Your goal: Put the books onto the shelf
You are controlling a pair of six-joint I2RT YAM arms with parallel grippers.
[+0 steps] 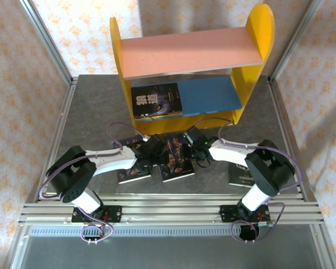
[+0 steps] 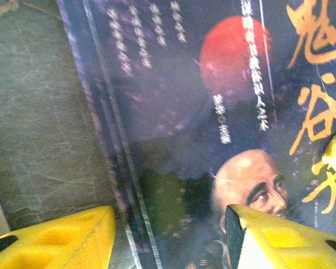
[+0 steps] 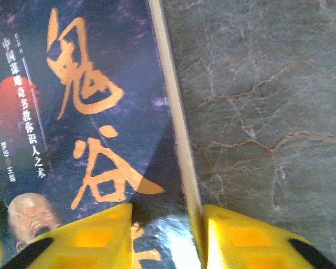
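A dark book (image 1: 176, 163) with orange characters, a red moon and a bald man's face lies flat in the middle of the table. My left gripper (image 1: 157, 152) (image 2: 171, 235) stands open astride the book's (image 2: 201, 112) spine edge, one finger on the table and the other over the cover. My right gripper (image 1: 191, 147) (image 3: 168, 235) has closed in on the book's (image 3: 101, 84) opposite edge, one finger on the cover and the other against the cream page edge. Another book (image 1: 155, 100) lies on the blue lower board of the shelf (image 1: 257, 33).
A second dark book (image 1: 130, 175) lies on the table partly under my left arm. A third book (image 1: 241, 175) lies under my right arm. The shelf's pink upper board (image 1: 190, 53) is bare. Metal frame posts (image 1: 45, 39) flank the grey table (image 1: 89, 112).
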